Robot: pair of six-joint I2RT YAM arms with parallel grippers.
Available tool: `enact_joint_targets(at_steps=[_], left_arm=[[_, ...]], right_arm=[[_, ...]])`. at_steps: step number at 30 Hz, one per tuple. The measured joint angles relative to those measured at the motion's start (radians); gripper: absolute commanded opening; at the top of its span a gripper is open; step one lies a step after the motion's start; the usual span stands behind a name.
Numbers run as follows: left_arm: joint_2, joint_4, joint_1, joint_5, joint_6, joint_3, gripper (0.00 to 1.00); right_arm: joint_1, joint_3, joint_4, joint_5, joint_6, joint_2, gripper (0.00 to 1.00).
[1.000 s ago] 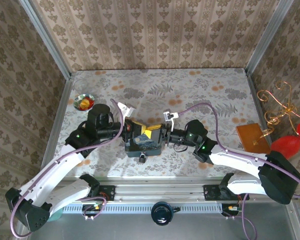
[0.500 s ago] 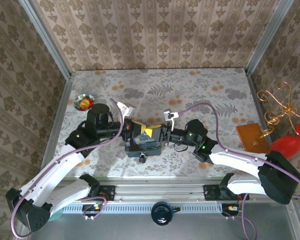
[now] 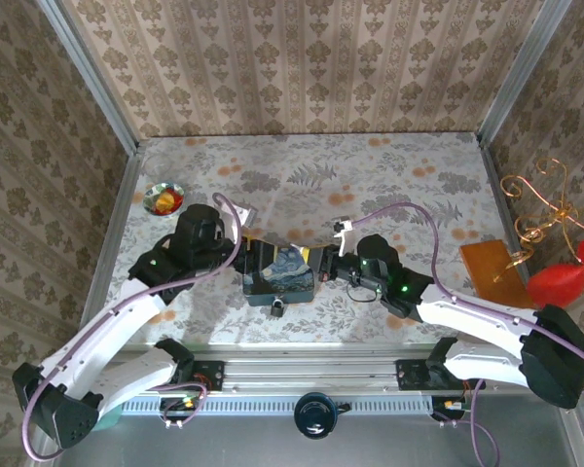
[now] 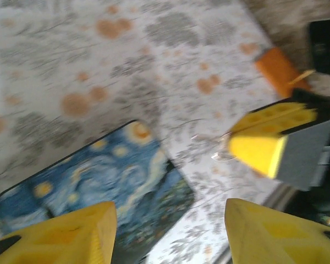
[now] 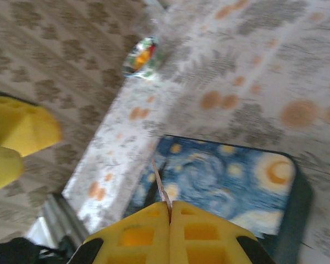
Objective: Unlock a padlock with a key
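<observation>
A blue starry-night tin (image 3: 282, 269) lies between my two grippers. The tiny dark padlock (image 3: 274, 305) hangs at the tin's near edge. My left gripper (image 3: 252, 250) hovers at the tin's left end, open and holding nothing. In the left wrist view its yellow fingers (image 4: 66, 234) spread wide over the tin (image 4: 93, 184), the left gripper (image 4: 170, 220) empty. My right gripper (image 3: 318, 261) sits at the tin's right end. In the right wrist view the right gripper (image 5: 170, 206) is shut on the thin key (image 5: 160, 184), whose blade points out over the tin (image 5: 236, 176).
A small glass bowl (image 3: 164, 197) with red and yellow contents sits at the back left. An orange box (image 3: 491, 268) rests at the right edge, beside copper wire and red ornaments (image 3: 560, 277). Patterned walls close in the table's back and sides.
Both grippers have drawn apart, uncovering the tin's blue lid. The left wrist has turned and pulled back left. The right gripper has shifted slightly lower, now holding the key, taken over from the left gripper.
</observation>
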Motion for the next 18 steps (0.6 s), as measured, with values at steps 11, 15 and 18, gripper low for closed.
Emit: enact_joint_targets(at_steps=[11, 15, 18], left_arm=[[0.061, -0.236, -0.301, -0.273, -0.152, -0.004, 0.59], [0.087, -0.22, -0.42, -0.307, -0.28, -0.064, 0.59], [0.13, -0.174, -0.492, -0.361, -0.367, -0.103, 0.6]], right_arm=[[-0.001, 0.021, -0.196, 0.143, 0.013, -0.024, 0.0], [-0.002, 0.021, -0.208, 0.157, 0.024, -0.034, 0.0], [-0.002, 0.021, -0.208, 0.16, 0.031, -0.034, 0.0]])
